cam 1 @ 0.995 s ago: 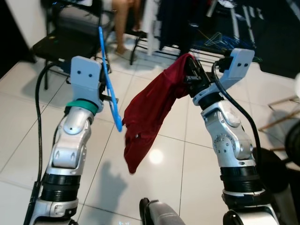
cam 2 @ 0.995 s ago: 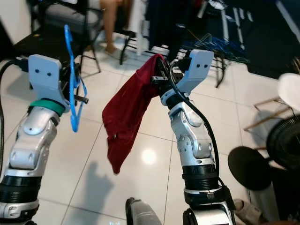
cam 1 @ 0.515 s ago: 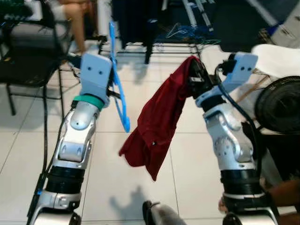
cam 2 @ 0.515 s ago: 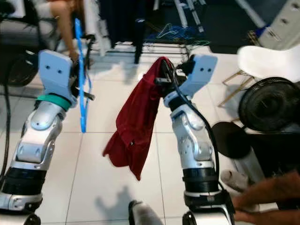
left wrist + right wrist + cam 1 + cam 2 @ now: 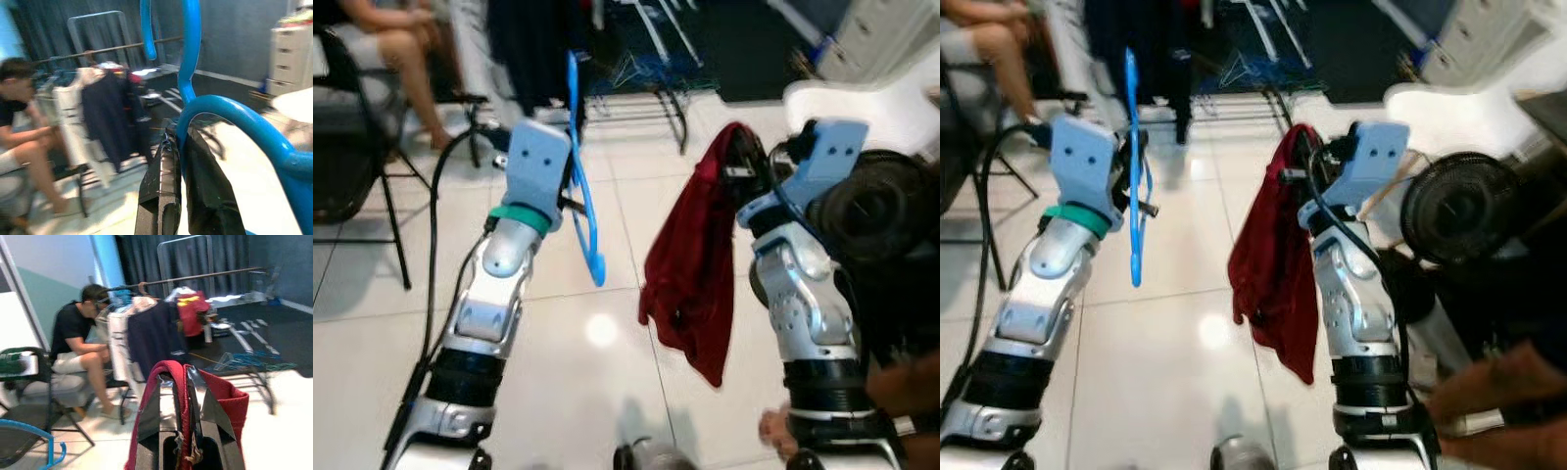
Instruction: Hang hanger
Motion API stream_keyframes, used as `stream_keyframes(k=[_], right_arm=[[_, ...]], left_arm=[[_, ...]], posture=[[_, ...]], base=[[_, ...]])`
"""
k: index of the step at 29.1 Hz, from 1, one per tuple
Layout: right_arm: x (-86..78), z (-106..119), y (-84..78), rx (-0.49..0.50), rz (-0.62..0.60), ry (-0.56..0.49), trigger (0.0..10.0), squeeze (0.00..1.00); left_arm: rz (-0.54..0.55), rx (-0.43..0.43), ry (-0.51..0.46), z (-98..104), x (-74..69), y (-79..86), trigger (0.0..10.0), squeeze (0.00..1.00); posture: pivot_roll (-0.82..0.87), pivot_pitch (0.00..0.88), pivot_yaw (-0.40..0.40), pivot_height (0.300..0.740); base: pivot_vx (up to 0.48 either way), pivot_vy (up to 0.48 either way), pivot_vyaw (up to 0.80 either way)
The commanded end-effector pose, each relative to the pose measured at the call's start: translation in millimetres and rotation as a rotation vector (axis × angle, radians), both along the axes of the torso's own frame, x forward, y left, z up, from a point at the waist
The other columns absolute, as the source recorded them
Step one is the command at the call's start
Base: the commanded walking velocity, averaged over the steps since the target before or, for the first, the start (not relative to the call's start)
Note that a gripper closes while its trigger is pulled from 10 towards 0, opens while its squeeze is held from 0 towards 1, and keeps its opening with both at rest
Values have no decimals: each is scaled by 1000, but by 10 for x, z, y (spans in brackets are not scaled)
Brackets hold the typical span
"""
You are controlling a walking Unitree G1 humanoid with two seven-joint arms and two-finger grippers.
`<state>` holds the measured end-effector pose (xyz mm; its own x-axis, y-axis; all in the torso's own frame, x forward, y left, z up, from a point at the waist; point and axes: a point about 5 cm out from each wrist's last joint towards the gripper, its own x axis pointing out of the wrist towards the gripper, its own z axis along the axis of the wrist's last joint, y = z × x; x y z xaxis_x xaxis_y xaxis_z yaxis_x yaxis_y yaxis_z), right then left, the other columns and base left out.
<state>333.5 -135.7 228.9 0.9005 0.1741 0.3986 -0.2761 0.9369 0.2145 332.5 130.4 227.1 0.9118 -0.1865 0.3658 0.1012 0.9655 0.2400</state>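
My left gripper (image 5: 570, 192) is shut on a bright blue plastic hanger (image 5: 581, 186), held upright at chest height with its hook pointing up; the left wrist view shows the black fingers (image 5: 161, 191) clamped on the blue hanger (image 5: 230, 122). My right gripper (image 5: 741, 174) is shut on a dark red garment (image 5: 690, 269) that hangs down from it toward the floor. In the right wrist view the red garment (image 5: 183, 401) lies pinched between the fingers (image 5: 149, 416). A clothes rail (image 5: 195, 279) with hung clothes stands ahead across the room.
A person (image 5: 78, 342) sits on a chair at the left by the clothes rack. A black fan (image 5: 1454, 211) and a white chair (image 5: 862, 98) stand at the right. A person's hand (image 5: 1498, 387) reaches in at the lower right. White tiled floor lies below.
The camera has swung further right: the fan and white chair now sit closer, the seated person shifted left. Both grippers keep their hold; the red garment hangs straighter.
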Motion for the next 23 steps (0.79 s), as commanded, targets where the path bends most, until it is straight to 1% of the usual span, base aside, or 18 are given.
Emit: stream_keyframes(k=[1,11,18,23], right_arm=[[0,40,39,-15,15,-25,10000,0],[15,47,35,-20,9,-29,10000,0],[38,61,-35,-19,-22,-35,10000,0],[46,72,-53,-21,-32,-40,10000,0]], left_arm=[[10,6,16,-61,-8,12,10000,0],[6,2,6,-48,-13,-4,10000,0],[-10,1,-4,-33,1,-49,10000,0],[-13,1,-5,-29,3,-56,10000,0]], posture=[[-88,59,-33,740],[-91,56,-30,740],[-93,53,-23,740],[-94,51,-20,740]], base=[[461,0,0],[460,0,0],[458,0,0],[458,0,0]])
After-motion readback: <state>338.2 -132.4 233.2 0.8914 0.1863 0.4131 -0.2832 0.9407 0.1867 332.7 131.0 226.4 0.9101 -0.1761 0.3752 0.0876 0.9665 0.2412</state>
